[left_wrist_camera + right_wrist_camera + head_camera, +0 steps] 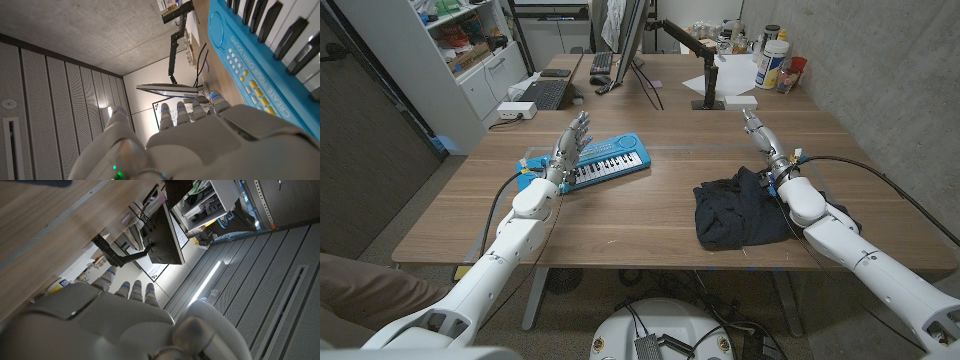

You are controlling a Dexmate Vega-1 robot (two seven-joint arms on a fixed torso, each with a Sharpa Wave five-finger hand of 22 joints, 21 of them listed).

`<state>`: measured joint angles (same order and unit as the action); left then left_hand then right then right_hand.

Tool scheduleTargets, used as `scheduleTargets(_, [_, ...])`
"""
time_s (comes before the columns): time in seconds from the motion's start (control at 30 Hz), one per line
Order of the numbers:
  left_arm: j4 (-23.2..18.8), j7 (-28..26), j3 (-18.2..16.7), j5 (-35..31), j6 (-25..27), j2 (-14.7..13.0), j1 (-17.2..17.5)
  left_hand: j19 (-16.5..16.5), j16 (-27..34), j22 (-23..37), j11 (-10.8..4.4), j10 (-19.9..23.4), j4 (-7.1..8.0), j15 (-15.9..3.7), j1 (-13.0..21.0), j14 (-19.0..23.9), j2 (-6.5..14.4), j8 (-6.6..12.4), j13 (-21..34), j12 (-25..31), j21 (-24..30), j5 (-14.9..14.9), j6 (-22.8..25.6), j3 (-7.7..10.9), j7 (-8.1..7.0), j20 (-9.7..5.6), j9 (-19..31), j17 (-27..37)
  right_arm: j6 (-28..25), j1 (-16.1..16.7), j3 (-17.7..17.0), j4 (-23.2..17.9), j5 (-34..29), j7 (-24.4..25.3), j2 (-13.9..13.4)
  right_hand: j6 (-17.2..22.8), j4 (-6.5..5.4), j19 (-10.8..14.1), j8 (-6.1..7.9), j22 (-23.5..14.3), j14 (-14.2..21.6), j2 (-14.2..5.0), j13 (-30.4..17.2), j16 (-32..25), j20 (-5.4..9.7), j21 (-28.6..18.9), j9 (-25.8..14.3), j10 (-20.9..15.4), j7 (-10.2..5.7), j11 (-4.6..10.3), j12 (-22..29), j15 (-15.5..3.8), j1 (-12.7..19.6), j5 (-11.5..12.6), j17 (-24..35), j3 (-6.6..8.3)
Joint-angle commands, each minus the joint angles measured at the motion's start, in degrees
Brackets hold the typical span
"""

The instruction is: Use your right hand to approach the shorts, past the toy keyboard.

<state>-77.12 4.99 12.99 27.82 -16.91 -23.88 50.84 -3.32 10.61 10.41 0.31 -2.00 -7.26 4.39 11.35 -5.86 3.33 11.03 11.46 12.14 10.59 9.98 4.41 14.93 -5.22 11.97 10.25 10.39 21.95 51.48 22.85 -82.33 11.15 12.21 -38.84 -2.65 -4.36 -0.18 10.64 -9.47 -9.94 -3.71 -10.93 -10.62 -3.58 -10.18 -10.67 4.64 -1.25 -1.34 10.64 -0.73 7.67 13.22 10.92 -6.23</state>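
Currently, scene status by item:
Desk: wooden desk [650,215] carrying all items listed below.
Shorts: dark shorts [735,212] lie crumpled on the desk's near right part, well apart from the toy keyboard.
Toy keyboard: blue toy keyboard [605,163] lies at an angle on the desk's left-centre part; the left wrist view shows its black and white keys and button panel [260,65].
Right hand: right hand [761,134] is past the far right edge of the shorts, its fingers straight and slightly apart, holding nothing; the forearm crosses the shorts' right side. The right wrist view shows the fingers [125,287] extended together.
Left hand: left hand [572,142] is at the left end of the toy keyboard, fingers spread and extended, holding nothing; the left wrist view shows it [200,130] just beside the keyboard.
Background: monitor [632,35] and laptop [542,93] at the desk's far side.
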Motion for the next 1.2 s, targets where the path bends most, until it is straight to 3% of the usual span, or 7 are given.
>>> scheduleTargets(0.03, [0.24,0.24,0.16,0.18,-0.18,0.25,-0.04,-0.34,-0.04,-0.01,-0.05,-0.48,-0.17,0.08,0.5,-0.69,0.03,0.1,-0.06,0.02,0.3,0.32,0.11,0.36,-0.36,0.3,0.22,0.18,-1.55,0.91,0.07,-2.13,-3.28,0.24,-3.01,-0.24,0.16,-0.34,0.49,-0.2,-2.05,0.11,-0.15,0.03,0.04,0.06,-0.17,0.59,-0.29,0.11,0.14,-0.27,0.82,0.28,0.17,-0.16])
scheduleTargets(0.7, [0.55,-0.17,0.46,-0.24,-0.49,0.64,-0.46,-0.36,0.0,-0.01,-0.37,-0.49,-0.16,0.25,0.48,-0.91,0.0,0.04,-0.07,0.06,0.41,0.31,0.17,0.38,-0.35,0.29,0.22,0.18,-3.09,1.61,0.34,-4.83,-8.53,-0.55,-7.84,-0.62,0.17,-1.05,0.37,-0.2,-2.58,-0.01,-0.13,-0.02,0.03,0.03,-0.18,1.16,-0.38,0.2,0.15,-0.83,0.89,0.25,0.18,-0.16])
scheduleTargets(0.87, [0.67,-0.26,0.39,-0.17,-0.61,0.66,-0.5,-0.36,0.01,-0.01,-0.39,-0.46,-0.16,0.25,0.48,-0.94,0.0,0.01,-0.08,0.08,0.43,0.31,0.14,0.39,-0.34,0.29,0.22,0.18,-4.12,1.74,0.43,-5.61,-10.05,0.27,-8.26,-0.32,0.14,-0.51,0.51,-0.19,-2.25,-0.08,-0.11,-0.26,1.14,-0.3,-0.17,0.79,-0.44,0.05,0.41,-1.52,0.88,0.22,0.16,-0.19])
scheduleTargets(1.2, [1.21,0.13,0.5,-0.12,-0.51,0.73,-0.98,-0.37,0.05,-0.01,-0.42,-0.53,-0.16,0.25,0.47,-0.97,-0.01,-0.03,-0.08,0.07,0.46,0.31,0.11,0.4,-0.37,0.29,0.22,0.17,-5.27,1.78,0.88,-7.24,-14.62,1.66,-10.06,-0.17,0.14,-0.41,0.56,-0.18,-2.26,-0.1,-0.09,-0.31,1.9,-0.38,-0.17,0.68,-0.36,0.07,0.5,-1.56,0.89,0.2,0.14,-0.22])
